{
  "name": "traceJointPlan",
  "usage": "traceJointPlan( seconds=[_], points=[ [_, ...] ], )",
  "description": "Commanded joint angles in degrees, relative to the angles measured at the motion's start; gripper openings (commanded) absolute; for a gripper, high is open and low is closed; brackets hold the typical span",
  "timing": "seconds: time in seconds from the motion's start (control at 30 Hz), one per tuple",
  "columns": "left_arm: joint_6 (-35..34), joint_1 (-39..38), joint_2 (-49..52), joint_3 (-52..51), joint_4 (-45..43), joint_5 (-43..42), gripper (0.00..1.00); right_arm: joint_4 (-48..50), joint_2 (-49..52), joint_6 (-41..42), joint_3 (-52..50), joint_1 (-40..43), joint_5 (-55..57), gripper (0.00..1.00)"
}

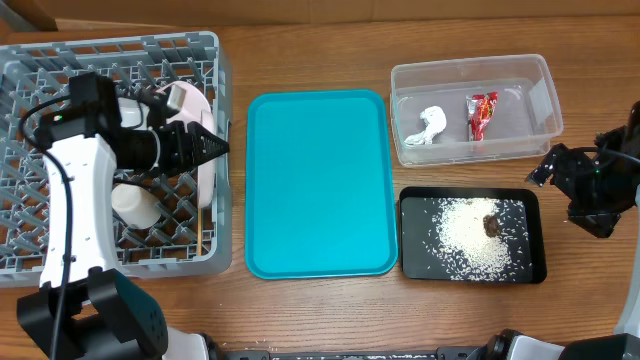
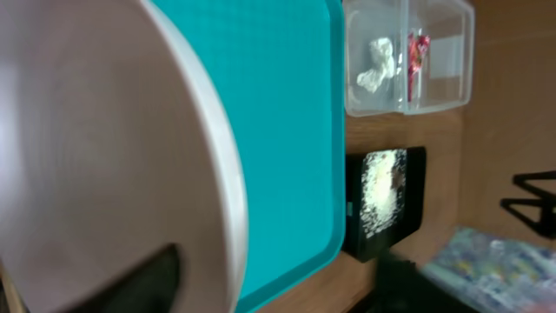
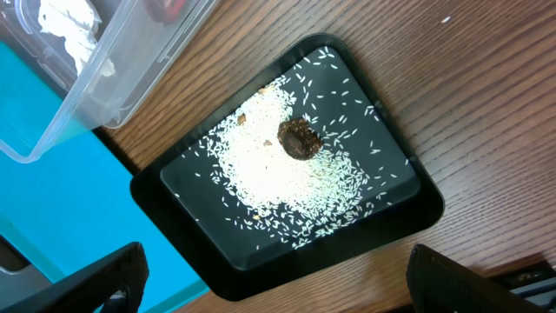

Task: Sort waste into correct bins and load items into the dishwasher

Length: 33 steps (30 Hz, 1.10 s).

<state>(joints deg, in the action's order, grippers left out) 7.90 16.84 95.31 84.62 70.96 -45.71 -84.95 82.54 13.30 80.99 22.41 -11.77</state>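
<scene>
The grey dish rack (image 1: 110,268) takes the far left corner of the bench. The teal serving tray (image 1: 320,180) lies in the middle. At the far right corner is the clear tub (image 1: 520,150), and toward the near edge from it the black tray (image 1: 525,260).

The white plate (image 2: 104,148) stands on its rim by the rack's right wall, probably to sit in the slots. The left tool (image 1: 215,148) is at it, opening to let it go. A small white cup (image 1: 135,207) lies in the rack.

Dry waste, the tissue (image 1: 430,125) and the red wrapper (image 1: 481,113), is in the tub. Food waste, the brown lump (image 1: 492,225) and the rice (image 1: 465,245), is in the black tray, so sorting looks finished. The right tool (image 3: 274,261) hangs there, fingers wide apart, holding nothing.
</scene>
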Motion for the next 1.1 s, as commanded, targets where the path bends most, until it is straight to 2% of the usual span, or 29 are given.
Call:
traceJointPlan(
  seconds=[0.0, 0.03, 0.13, 0.23, 0.4, 0.47, 0.53, 0.7, 0.87, 0.93, 1.07],
  points=[
    [1.2, 1.14, -0.68, 0.98, 0.59, -3.37, 0.96, 0.17, -1.53, 0.02, 1.25, 0.11, -0.2, 0.97],
    [1.33, 1.14, -1.03, 1.4, 0.57, -3.13, 1.0, 0.17, -1.53, -0.02, 1.25, 0.11, -0.9, 0.99],
    [1.31, 1.09, -3.23, 2.4, 0.61, -0.52, 1.0, 0.46, -1.53, -5.86, 1.25, -1.22, -9.05, 0.99],
    [0.83, 0.39, -6.05, 2.56, 0.66, 5.11, 1.0, 2.12, -1.53, -6.6, 1.25, -4.48, -9.7, 0.99],
    [-5.9, -1.68, -11.43, 2.56, 1.49, 25.22, 1.0, 8.28, -1.53, -7.39, 1.25, -12.76, -9.66, 0.99],
    [-10.27, -2.97, -13.16, 2.56, 2.12, 34.47, 1.0, 13.75, -1.53, -7.39, 1.25, -17.29, -7.72, 1.0],
    [-13.68, -4.35, -13.75, 2.56, 2.8, 39.54, 1.0, 19.3, -1.4, -7.39, 1.09, -21.68, -3.89, 1.0],
    [-14.36, -6.01, -13.07, 2.54, 6.64, 38.77, 1.0, 25.24, -0.04, -7.37, 1.09, -29.55, 4.26, 1.0],
    [-12.94, -6.03, -14.8, 2.38, 9.97, 37.94, 1.0, 22.03, 0.2, -5.16, 1.09, -29.51, 3.61, 1.0],
    [-10.67, -6.05, -17.42, 1.88, 9.86, 36.68, 1.0, 20.52, -0.59, -5.18, 0.98, -29.42, 3.67, 1.0],
    [-6.05, -6.05, -29.14, -2.12, 5.57, 33.62, 1.0, 22.23, -7.45, -4.48, -2.73, -29.42, 5.62, 1.0]
  ],
)
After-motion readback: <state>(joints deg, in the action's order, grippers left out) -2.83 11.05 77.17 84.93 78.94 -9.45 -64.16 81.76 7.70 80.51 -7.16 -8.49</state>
